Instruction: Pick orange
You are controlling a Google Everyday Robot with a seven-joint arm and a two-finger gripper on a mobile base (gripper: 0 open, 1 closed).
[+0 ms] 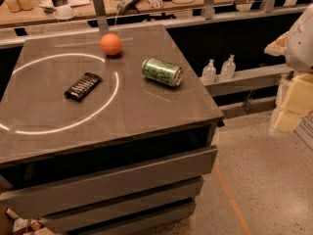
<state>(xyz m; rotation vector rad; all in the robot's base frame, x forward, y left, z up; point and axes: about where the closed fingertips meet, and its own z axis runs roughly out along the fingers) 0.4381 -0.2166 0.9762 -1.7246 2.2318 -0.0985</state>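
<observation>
The orange [111, 44] is a small round fruit resting on the far part of the dark table top [146, 106], just beyond a ring of reflected light. My gripper [292, 102] hangs at the right edge of the view, off the table and well to the right of the orange, with the white arm [301, 43] above it. It holds nothing that I can see.
A green drink can [162, 72] lies on its side right of the orange. A black snack bar [83, 86] lies to its front left. Two small clear bottles [218, 69] stand on a ledge beyond the table's right edge. A cluttered wooden desk [98, 6] runs behind.
</observation>
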